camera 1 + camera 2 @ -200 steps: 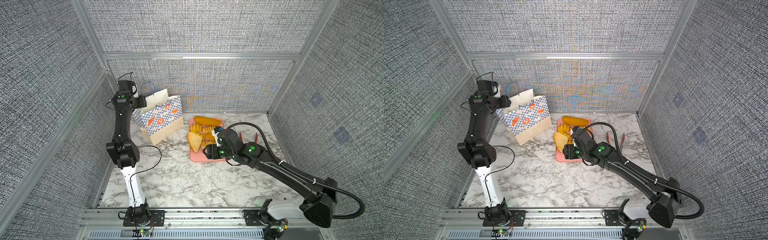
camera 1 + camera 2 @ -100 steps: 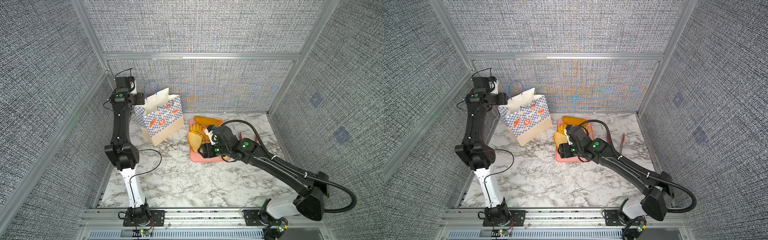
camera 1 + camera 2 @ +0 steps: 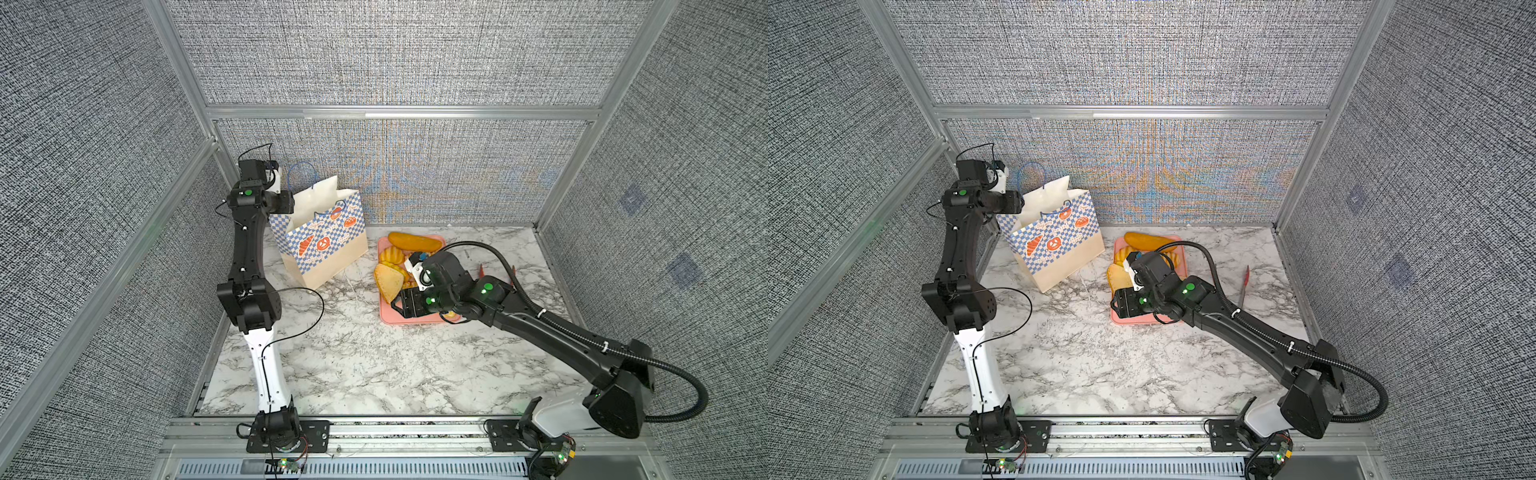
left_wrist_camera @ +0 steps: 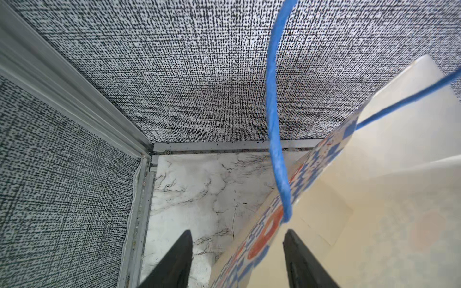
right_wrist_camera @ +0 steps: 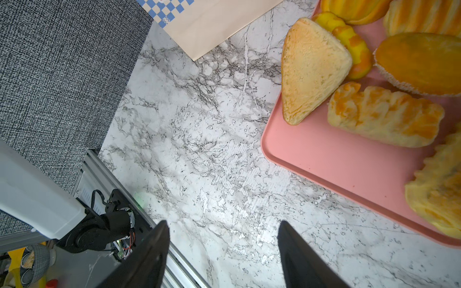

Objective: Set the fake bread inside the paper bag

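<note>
In both top views the paper bag (image 3: 322,245) (image 3: 1059,249) stood upright and open-mouthed on the marble tabletop (image 3: 353,365), toward 11 o'clock from its middle, near the back wall. The fake bread (image 3: 388,280) lay piled on a pink tray (image 5: 336,162) at about 1 o'clock, at 3 o'clock of the bag and apart from it. None of the bread was in the bag. The long loaf (image 3: 413,242) lay across the tray's 12 o'clock end, and the triangular sandwich (image 5: 311,74) overhung its 9 o'clock rim.

The left tool (image 4: 237,239) was up at the bag's mouth at the 10 o'clock corner. Its jaws were released and spread to either side of the bag's checkered wall, beside the foot of a blue cord handle (image 4: 273,112).

The right tool (image 5: 222,229) hung by the tray's 7 o'clock corner, jaws released, with bare marble between them and no bread touched. Red tongs (image 3: 1245,286) lay on the tabletop at 3 o'clock of the tray.
</note>
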Controlling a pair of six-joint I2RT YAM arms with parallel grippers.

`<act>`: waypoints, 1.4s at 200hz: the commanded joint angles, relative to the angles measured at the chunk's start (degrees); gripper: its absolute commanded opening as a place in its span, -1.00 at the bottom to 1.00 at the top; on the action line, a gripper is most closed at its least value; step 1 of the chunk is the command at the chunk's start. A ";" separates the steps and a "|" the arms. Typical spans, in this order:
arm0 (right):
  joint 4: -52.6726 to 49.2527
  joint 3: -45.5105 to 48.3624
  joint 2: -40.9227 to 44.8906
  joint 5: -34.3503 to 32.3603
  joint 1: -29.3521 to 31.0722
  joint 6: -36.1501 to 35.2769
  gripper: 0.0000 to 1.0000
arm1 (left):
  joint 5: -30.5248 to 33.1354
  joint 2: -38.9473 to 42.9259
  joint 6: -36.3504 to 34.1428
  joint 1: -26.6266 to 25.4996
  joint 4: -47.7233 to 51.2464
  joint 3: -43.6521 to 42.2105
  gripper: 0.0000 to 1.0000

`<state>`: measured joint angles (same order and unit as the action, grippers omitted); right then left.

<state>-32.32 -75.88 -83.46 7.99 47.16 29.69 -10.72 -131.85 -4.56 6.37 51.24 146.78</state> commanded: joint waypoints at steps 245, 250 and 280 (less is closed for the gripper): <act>-20.40 -4.22 11.09 -31.11 -2.21 -7.43 0.25 | -6.39 35.03 18.31 0.02 3.18 -42.81 -1.00; -20.68 -4.20 11.48 -30.49 -2.47 -7.82 0.30 | -6.56 36.53 18.81 0.07 2.71 -44.75 -1.00; -17.35 -0.99 15.51 -27.83 -2.84 -10.67 0.42 | -6.76 45.40 20.90 -0.01 1.23 -53.10 -1.00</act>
<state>-53.43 -78.87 -70.63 -21.45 44.51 22.39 -15.79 -91.39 13.26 6.37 54.81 97.82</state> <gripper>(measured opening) 0.680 0.049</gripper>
